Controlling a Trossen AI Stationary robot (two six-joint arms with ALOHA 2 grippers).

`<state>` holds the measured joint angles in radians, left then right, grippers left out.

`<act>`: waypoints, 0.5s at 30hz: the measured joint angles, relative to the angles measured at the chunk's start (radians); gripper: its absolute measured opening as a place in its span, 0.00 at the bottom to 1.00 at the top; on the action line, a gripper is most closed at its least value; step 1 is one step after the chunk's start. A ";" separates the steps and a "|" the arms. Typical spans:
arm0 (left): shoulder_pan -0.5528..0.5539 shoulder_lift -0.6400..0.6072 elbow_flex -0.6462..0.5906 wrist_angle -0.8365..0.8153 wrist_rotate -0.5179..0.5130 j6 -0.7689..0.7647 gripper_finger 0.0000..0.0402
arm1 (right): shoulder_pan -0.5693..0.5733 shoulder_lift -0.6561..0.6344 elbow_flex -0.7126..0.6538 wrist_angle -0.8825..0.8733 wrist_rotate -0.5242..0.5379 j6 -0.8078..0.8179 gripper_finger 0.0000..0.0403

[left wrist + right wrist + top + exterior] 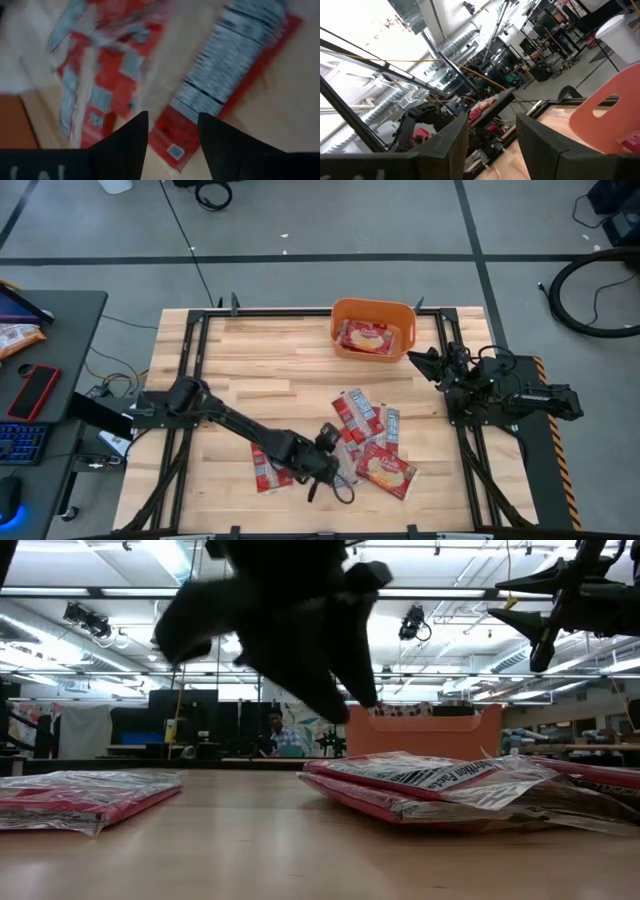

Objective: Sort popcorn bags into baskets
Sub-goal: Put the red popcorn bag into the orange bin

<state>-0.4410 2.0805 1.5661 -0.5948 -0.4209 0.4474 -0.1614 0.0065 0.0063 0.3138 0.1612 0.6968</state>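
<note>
Several red popcorn bags lie flat on the wood table: a loose overlapping pile point(368, 442) near the middle front, and one bag apart point(268, 470) to its left. More bags lie inside the orange basket point(345, 310) at the far edge. My left gripper point(335, 470) hovers open above the pile's left side, clear of the table in the low view point(335, 690). Its wrist view shows a bag with its printed-label back up point(225, 75) just beyond the fingers point(172, 130). My right gripper point(420, 360) waits open, raised to the right of the basket point(492, 135).
A black frame rail point(300, 312) runs around the table. A side desk on the left carries a red phone point(33, 392), a keyboard and an orange-and-white snack packet point(18, 337). Bare wood point(260, 360) spreads between the pile and the basket.
</note>
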 joint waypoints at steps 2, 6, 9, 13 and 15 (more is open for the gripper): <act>-0.010 0.016 0.000 -0.002 -0.005 0.079 0.44 | 0.000 0.000 0.000 0.007 0.000 0.000 0.42; -0.020 0.032 -0.001 -0.008 -0.007 0.168 0.44 | 0.000 0.001 0.000 0.006 0.002 0.000 0.42; -0.017 0.039 0.000 0.003 -0.011 0.175 0.44 | 0.000 0.001 0.000 0.005 0.002 0.000 0.42; -0.009 0.048 0.000 0.007 -0.006 0.175 0.44 | 0.000 0.001 0.000 0.006 0.002 0.000 0.42; -0.009 0.053 -0.001 -0.005 -0.002 0.177 0.44 | 0.000 0.001 0.000 0.005 0.002 0.000 0.42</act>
<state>-0.4498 2.1336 1.5650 -0.6002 -0.4229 0.6244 -0.1616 0.0074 0.0063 0.3186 0.1627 0.6968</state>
